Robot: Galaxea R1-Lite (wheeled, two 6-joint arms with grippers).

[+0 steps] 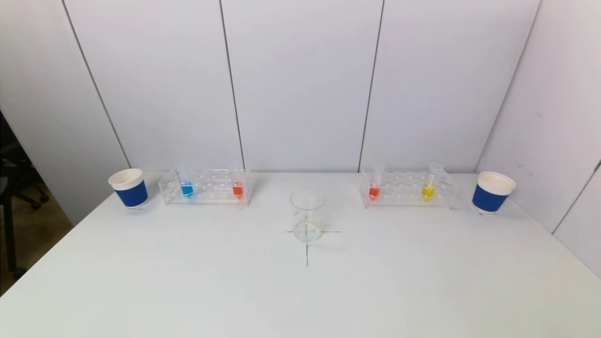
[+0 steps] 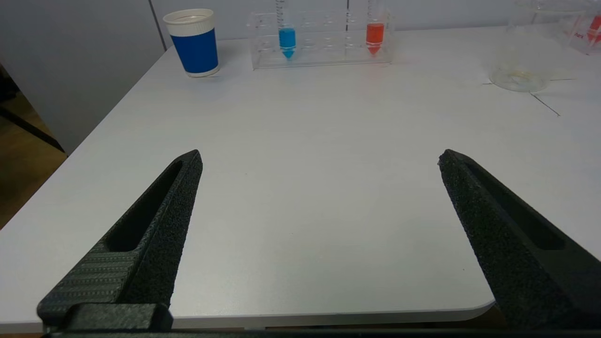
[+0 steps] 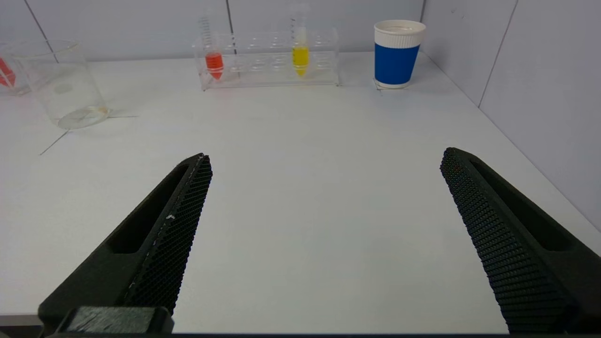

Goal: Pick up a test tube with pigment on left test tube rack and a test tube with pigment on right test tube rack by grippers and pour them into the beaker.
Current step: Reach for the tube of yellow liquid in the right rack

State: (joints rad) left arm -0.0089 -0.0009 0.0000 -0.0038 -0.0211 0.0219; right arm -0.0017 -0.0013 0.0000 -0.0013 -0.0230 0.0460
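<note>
The clear left rack point(image 1: 206, 188) at the back left holds a blue-pigment tube point(image 1: 186, 188) and a red-pigment tube point(image 1: 237, 188). The clear right rack point(image 1: 407, 189) holds a red-pigment tube point(image 1: 374, 190) and a yellow-pigment tube point(image 1: 428, 190). An empty glass beaker point(image 1: 307, 215) stands between them on a cross mark. My left gripper point(image 2: 319, 157) is open and empty above the table's near left edge, far from the left rack point(image 2: 324, 40). My right gripper point(image 3: 326, 157) is open and empty near the front right, far from the right rack point(image 3: 267, 58). Neither gripper shows in the head view.
A blue-and-white paper cup point(image 1: 128, 188) stands left of the left rack, another point(image 1: 492, 191) right of the right rack. The white table point(image 1: 300, 291) is bounded by grey wall panels behind and at the right. The floor drops off past the table's left edge.
</note>
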